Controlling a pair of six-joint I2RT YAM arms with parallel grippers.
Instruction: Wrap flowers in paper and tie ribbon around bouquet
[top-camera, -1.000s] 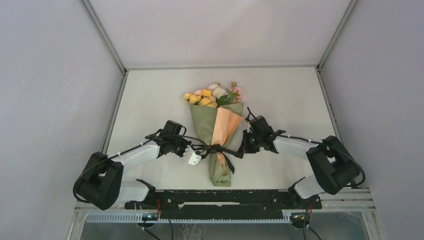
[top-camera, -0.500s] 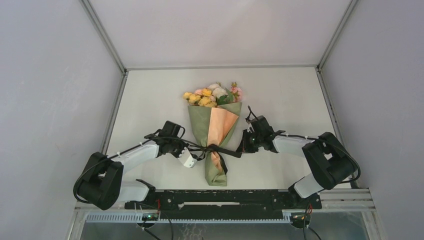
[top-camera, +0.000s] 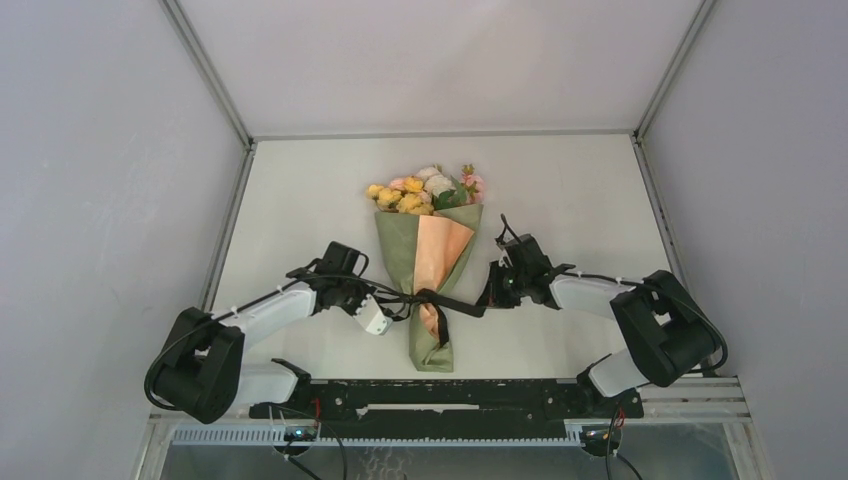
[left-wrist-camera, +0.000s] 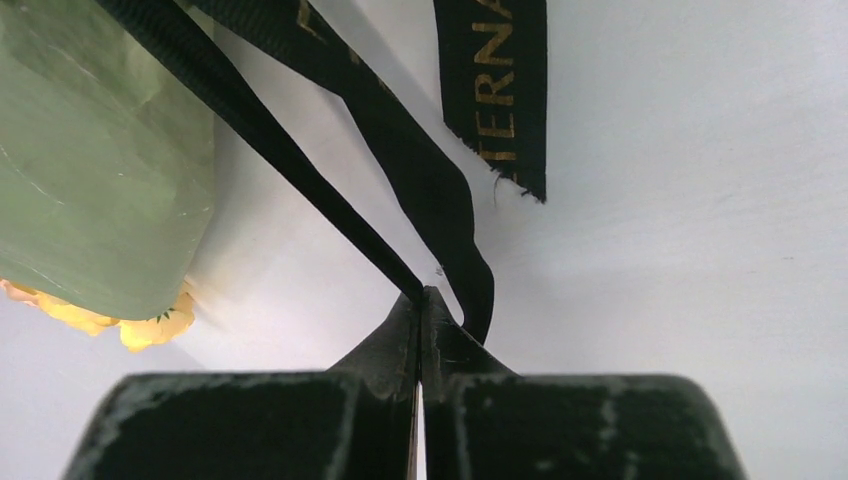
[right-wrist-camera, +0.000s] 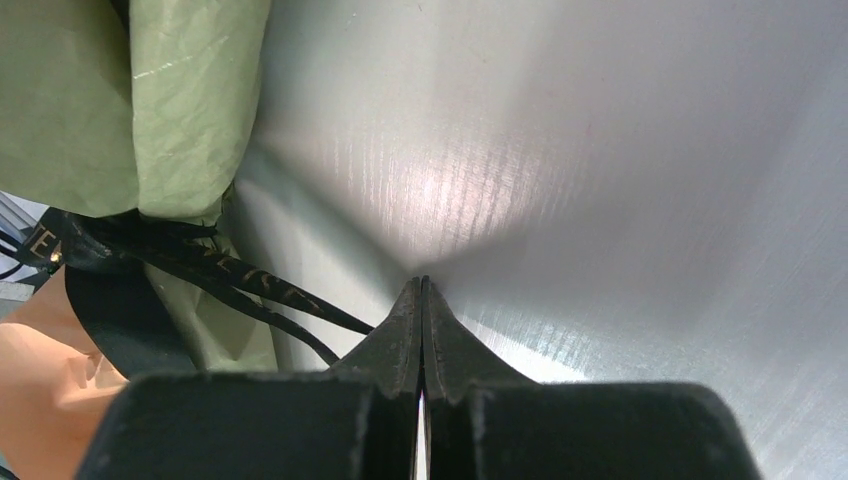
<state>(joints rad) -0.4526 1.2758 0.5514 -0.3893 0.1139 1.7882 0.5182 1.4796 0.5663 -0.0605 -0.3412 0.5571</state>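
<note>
The bouquet lies in the middle of the table, its yellow, pink and white flowers (top-camera: 425, 190) pointing away from me. The paper (top-camera: 425, 255) forms a cone, olive green with a peach panel. A black ribbon (top-camera: 456, 306) with gold lettering is knotted around the cone's narrow part and stretches out to both sides. My left gripper (top-camera: 386, 304) (left-wrist-camera: 422, 293) is shut on a ribbon (left-wrist-camera: 495, 90) strand left of the knot. My right gripper (top-camera: 487, 296) (right-wrist-camera: 421, 282) is shut to the right; two ribbon (right-wrist-camera: 262, 286) strands run behind its left finger.
Grey enclosure walls (top-camera: 110, 200) close in the table on the left, right and back. The arms' black mounting rail (top-camera: 440, 395) runs along the near edge. Green paper (left-wrist-camera: 90, 170) and a yellow bloom (left-wrist-camera: 140, 325) sit close to the left gripper.
The bouquet's lower end has slid a little left and straightened. My left gripper has drawn back to the left and the ribbon lies tighter around the cone.
</note>
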